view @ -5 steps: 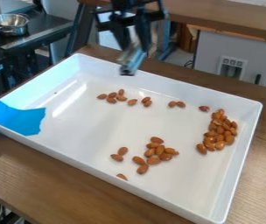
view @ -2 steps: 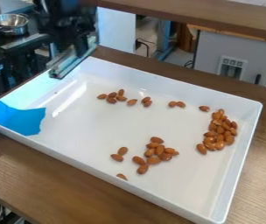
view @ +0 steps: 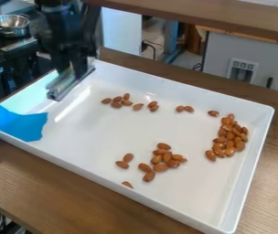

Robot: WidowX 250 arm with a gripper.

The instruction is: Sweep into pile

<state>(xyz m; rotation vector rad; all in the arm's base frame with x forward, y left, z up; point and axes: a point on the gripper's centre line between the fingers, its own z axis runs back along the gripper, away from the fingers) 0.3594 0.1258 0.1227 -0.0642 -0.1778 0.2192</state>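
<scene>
The hand (view: 74,67) is closed on a narrow metallic bar (view: 67,86) above the upper-left part of the white tray (view: 123,141). Open floor lies between the bar and the almonds (view: 168,157), scattered in groups, the densest near the right wall.

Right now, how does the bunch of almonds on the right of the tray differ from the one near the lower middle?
The right-hand bunch has more almonds than the lower-middle bunch. The right-hand bunch forms a long, packed band near the side wall; the lower-middle bunch is looser and sits away from that wall, with a few nuts trailing left. Both are brown almonds in the same white tray.
</scene>
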